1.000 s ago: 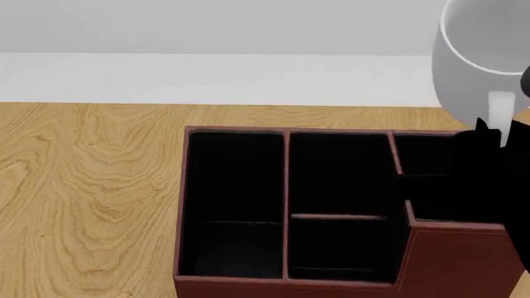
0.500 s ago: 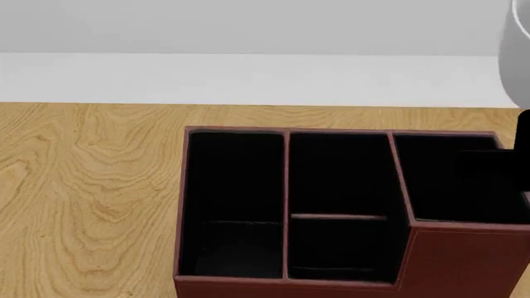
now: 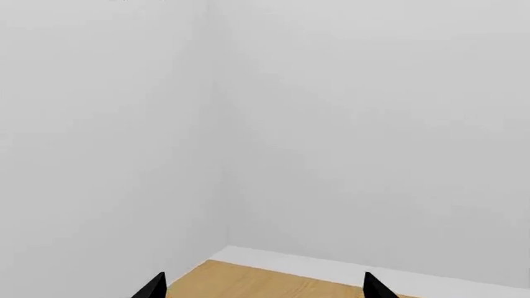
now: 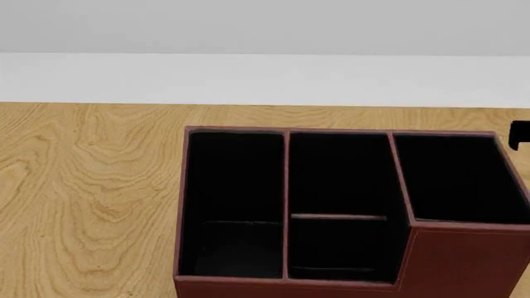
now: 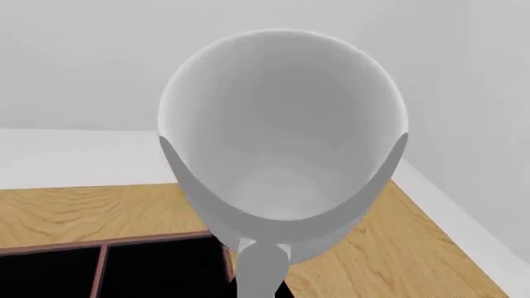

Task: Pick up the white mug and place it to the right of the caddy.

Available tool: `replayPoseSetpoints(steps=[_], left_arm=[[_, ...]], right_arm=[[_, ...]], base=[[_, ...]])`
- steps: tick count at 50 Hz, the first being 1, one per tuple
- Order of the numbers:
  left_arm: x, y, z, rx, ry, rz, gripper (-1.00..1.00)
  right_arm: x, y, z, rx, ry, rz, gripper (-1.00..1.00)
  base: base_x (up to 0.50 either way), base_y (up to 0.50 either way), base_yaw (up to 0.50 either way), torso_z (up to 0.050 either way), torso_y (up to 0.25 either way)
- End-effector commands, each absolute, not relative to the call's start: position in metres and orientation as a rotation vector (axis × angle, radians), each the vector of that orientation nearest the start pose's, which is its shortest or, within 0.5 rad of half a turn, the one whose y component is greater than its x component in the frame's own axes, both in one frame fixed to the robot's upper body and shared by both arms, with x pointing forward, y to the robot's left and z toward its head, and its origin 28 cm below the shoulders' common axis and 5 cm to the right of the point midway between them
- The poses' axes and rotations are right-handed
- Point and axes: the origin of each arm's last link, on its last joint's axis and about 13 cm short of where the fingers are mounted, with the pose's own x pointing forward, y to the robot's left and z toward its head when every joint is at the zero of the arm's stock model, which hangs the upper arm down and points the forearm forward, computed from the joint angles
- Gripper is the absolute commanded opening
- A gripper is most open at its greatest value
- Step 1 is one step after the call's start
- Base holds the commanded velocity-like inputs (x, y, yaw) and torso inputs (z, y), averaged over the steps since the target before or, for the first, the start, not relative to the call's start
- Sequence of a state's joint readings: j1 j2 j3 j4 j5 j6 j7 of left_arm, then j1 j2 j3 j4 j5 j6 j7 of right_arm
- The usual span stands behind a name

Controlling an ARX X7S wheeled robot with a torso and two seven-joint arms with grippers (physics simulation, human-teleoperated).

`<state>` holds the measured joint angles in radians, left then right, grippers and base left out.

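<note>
Listing by view, left wrist first: we record 2 black fingertips (image 3: 154, 287) of the left gripper (image 3: 263, 287) at the frame edge, set well apart, so the jaws stand wide with nothing between them. Beyond them we see a strip of wooden table (image 3: 265, 282) and a white wall corner (image 3: 217, 124).

Head view: we log the caddy (image 4: 348, 211), reddish-brown with black-lined compartments, standing on the table (image 4: 83, 186), its taller section on the right. At the right edge a small black piece (image 4: 520, 133) shows; we cannot tell which part of the robot it is. The mug lies outside this view.

Right wrist view: we enter the white mug (image 5: 282, 136), filling the frame just ahead of the jaws, mouth toward the camera, handle (image 5: 260, 267) nearest the lens. It hangs above the table with the caddy's corner (image 5: 108, 264) beneath and to 1 side. The right gripper's fingers are hidden; we cannot tell how its jaws stand.
</note>
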<state>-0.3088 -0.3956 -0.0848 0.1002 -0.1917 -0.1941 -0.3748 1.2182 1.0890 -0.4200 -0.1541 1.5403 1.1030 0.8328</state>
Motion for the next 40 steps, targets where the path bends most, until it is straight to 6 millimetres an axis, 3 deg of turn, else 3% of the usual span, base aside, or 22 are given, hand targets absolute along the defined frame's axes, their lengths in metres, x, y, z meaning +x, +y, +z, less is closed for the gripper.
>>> replayPoseSetpoints(steps=[1,19,31,40], left_arm=[[0.271,0.314,0.121,0.107,-0.310,0.487,1.00],[0.278,0.313,0.128,0.119,-0.294,0.493,1.00],[0.277,0.305,0.144,0.062,-0.343,0.450,1.00],[0.279,0.301,0.142,0.055,-0.329,0.440,1.00]], right_arm=[[0.251,-0.251,0.326,-0.152,0.201,-0.346,-1.00],[0.266,-0.262,0.331,-0.138,0.223,-0.383,-1.00],[0.281,-0.274,0.333,-0.118,0.238,-0.406,-1.00],[0.300,-0.282,0.317,-0.115,0.282,-0.394,-1.00]], base=[[0.00,0.00,0.00,0.000,0.000],[0.00,0.00,0.00,0.000,0.001],[0.00,0.00,0.00,0.000,0.001],[0.00,0.00,0.00,0.000,0.000]])
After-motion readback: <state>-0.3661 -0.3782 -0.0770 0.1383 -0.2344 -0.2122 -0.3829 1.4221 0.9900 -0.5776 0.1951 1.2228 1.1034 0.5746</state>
